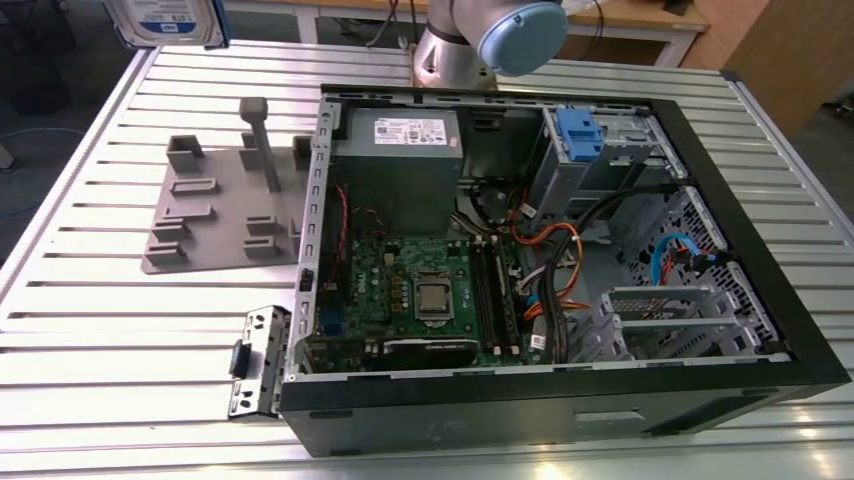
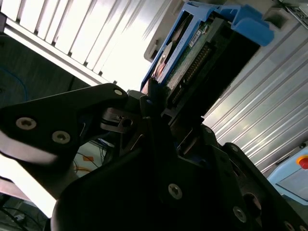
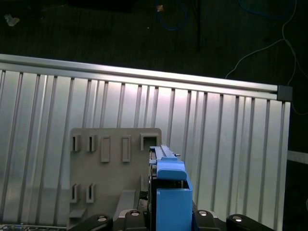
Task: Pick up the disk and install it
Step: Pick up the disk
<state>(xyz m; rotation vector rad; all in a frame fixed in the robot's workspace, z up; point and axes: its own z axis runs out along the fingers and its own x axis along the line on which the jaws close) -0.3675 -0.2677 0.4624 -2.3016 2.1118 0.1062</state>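
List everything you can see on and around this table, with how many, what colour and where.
table: one, silver slatted metal, under everything
computer case: one, black, side open, on the table toward the exterior view's right
circuit board: one, green, inside the case
metal box: one, grey with a white sticker, inside the case
latch: one, blue, in the case's drive bay
cables: several, orange, blue and black, inside the case
holder plate: one, grey, on the table at the exterior view's left of the case
bracket: one, silver, beside the case's near corner
disk: one, silver with a blue frame, held up off the table
arm: one, grey with a pale blue cap, behind the case
gripper: one, black, shut on the disk
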